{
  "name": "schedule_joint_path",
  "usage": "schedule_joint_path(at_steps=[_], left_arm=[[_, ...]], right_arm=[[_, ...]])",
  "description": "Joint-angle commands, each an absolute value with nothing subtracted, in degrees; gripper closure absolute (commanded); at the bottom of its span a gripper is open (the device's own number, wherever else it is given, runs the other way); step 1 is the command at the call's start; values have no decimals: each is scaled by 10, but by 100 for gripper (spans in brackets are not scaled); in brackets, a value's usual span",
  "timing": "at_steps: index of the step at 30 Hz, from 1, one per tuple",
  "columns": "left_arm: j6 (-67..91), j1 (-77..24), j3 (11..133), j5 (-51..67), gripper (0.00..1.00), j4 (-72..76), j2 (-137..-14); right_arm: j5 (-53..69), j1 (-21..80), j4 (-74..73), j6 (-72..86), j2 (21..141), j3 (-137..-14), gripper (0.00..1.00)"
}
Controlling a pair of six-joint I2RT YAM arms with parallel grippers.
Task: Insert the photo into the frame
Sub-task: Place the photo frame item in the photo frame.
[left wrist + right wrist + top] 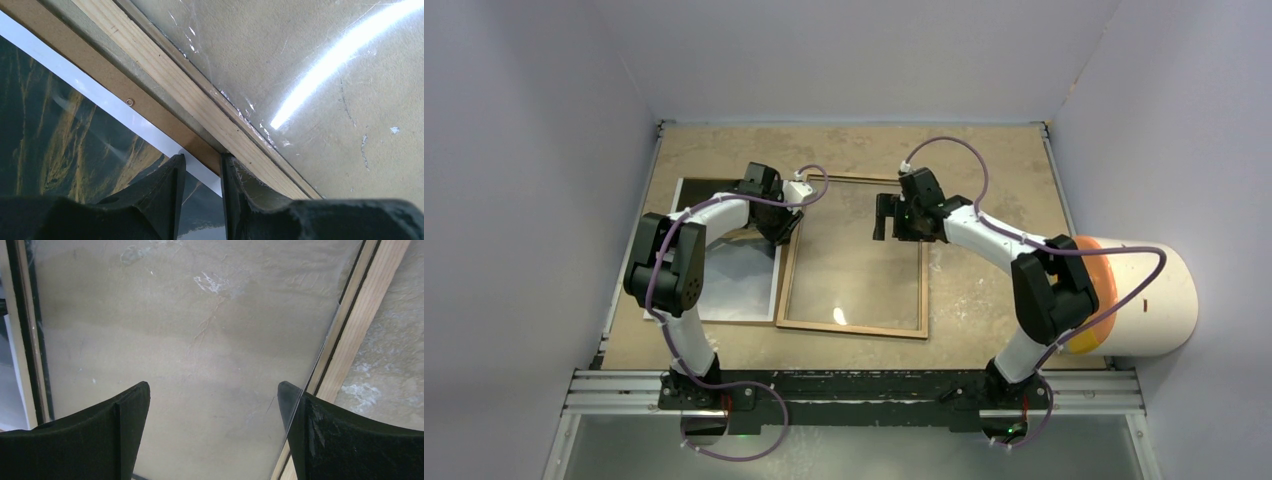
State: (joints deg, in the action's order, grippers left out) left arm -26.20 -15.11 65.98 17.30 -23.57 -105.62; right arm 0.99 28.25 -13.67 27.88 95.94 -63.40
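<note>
Left gripper (pixel 202 159) is down at the seam where the photo (pixel 60 130) meets the frame (pixel 165 70). Its jaws are partly open, one finger over the photo's white border, the other over the wooden rim, and I can't see anything pinched between them.

The photo lies picture-up on the brown backing board (pixel 125 97), just left of the frame, and the frame lies back-up on the counter (pixel 984 290).

My read: I'm going for the photo's right-hand edge. The sheet is thin, glossy and flat on the board, so I'd come in low, get one fingertip under the border and take care not to lift the board with it. The rim sits right beside it and crowds the outer finger; that's my obstacle.

Right gripper (pixel 214 387) hangs over the pane (pixel 200 330), jaws spread wide, holding nothing. It'll have to move off before the photo comes across. A white and orange drum (pixel 1139 295) sits off the right edge, well clear.
</note>
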Motion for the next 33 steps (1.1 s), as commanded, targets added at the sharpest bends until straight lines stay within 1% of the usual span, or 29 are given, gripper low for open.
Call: schedule_joint_path(at_steps=[1, 11, 15, 33], left_arm=[[-252, -163, 634, 218, 65, -295, -1087], [-254, -163, 632, 216, 66, -298, -1084], [-254, -163, 630, 212, 66, -297, -1085], [-259, -162, 622, 204, 67, -301, -1072]], right_arm=[[1, 304, -172, 254, 969, -675, 1], [-44, 305, -188, 244, 963, -676, 1], [-22, 304, -200, 235, 950, -670, 1], [-44, 291, -214, 206, 931, -661, 1]])
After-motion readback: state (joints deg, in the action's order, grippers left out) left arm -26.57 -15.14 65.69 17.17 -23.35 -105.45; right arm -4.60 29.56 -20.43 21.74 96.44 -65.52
